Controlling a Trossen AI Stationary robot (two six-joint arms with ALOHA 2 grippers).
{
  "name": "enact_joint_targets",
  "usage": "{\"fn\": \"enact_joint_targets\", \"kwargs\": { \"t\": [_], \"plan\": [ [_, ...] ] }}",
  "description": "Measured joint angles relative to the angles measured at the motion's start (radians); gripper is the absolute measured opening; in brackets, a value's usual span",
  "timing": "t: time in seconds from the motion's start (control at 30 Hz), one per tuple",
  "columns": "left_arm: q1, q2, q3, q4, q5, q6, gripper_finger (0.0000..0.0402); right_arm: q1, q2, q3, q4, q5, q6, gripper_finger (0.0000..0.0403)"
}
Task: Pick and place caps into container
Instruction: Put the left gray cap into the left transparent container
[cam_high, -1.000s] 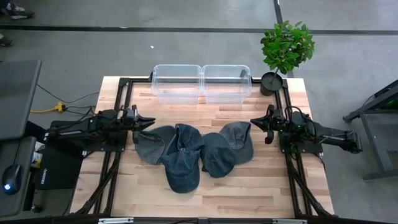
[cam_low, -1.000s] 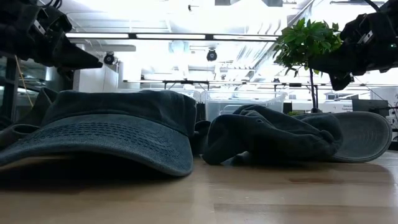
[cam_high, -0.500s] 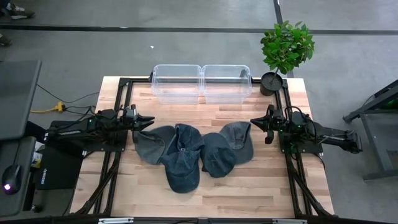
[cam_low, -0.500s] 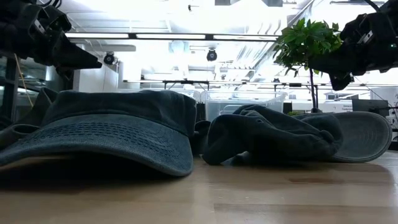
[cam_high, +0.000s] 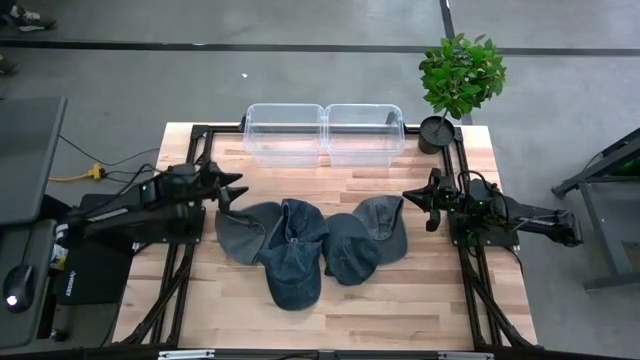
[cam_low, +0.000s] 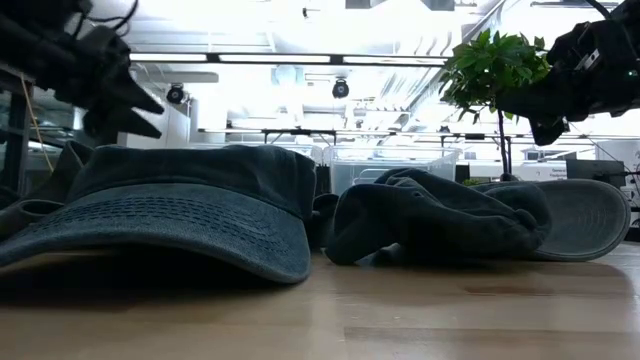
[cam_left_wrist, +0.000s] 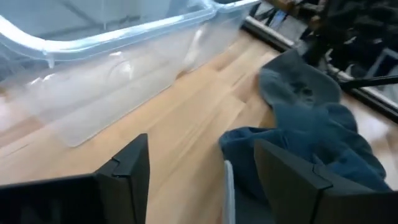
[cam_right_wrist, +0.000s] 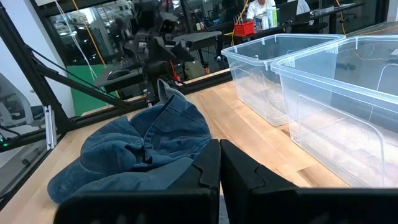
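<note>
Mid-surface, four floppy blue denim caps (cam_high: 310, 242) lie overlapping, near the clear plastic containers (cam_high: 324, 133). Left pincer (cam_high: 232, 187) hovers just beside the leftmost cap, wide open and empty; I'd come down on bunched crown cloth (not the brim). Right pincer (cam_high: 418, 200) waits, closed, empty. Pale wood surface (cam_high: 400, 310); grey floor; potted plant (cam_high: 458, 78).

From down at bench (cam_low: 400, 320) level, a dark cap (cam_low: 170, 215) fills the near left with its stitched brim toward me, and a crumpled cap (cam_low: 430, 225) lies just beside it, another brim (cam_low: 590, 220) behind. The left gripper (cam_low: 140, 110) hangs above the near cap with jaws parted, while the right gripper (cam_low: 540, 120) hovers beside the leafy plant (cam_low: 490, 65).
</note>
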Motion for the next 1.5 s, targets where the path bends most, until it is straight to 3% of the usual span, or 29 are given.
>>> {"fn": "enact_joint_targets", "kwargs": {
  "t": [0.1,0.2,0.37,0.5,0.67,0.9,1.2,1.5],
  "plan": [
    [0.028,0.155,0.094,-0.025,0.039,-0.041,0.0227,0.000,0.000,0.000,0.000,0.000,0.000,0.0001],
    [0.049,0.301,0.209,-0.078,0.150,-0.039,0.0227,0.000,0.000,0.000,0.000,0.000,0.000,0.0001],
    [0.056,0.486,0.391,-0.280,0.308,0.187,0.0228,0.000,0.000,0.000,0.000,0.000,0.000,0.0001],
    [0.056,0.574,0.522,-0.511,0.258,0.386,0.0228,0.000,0.000,0.000,0.000,0.000,0.000,0.0001],
    [0.056,0.728,0.654,-0.737,0.232,0.448,0.0238,0.000,0.000,0.000,0.000,0.000,0.000,0.0001],
    [0.018,0.909,0.786,-0.900,0.234,0.553,0.0283,0.000,0.000,0.000,0.000,0.000,0.000,0.0001],
    [-0.063,1.081,0.816,-1.011,0.149,0.761,0.0315,0.000,0.000,0.000,0.000,0.000,0.000,0.0001],
    [-0.124,1.102,0.774,-1.024,0.148,0.876,0.0315,0.000,0.000,0.000,0.000,0.000,0.000,0.0001]
  ]
}}
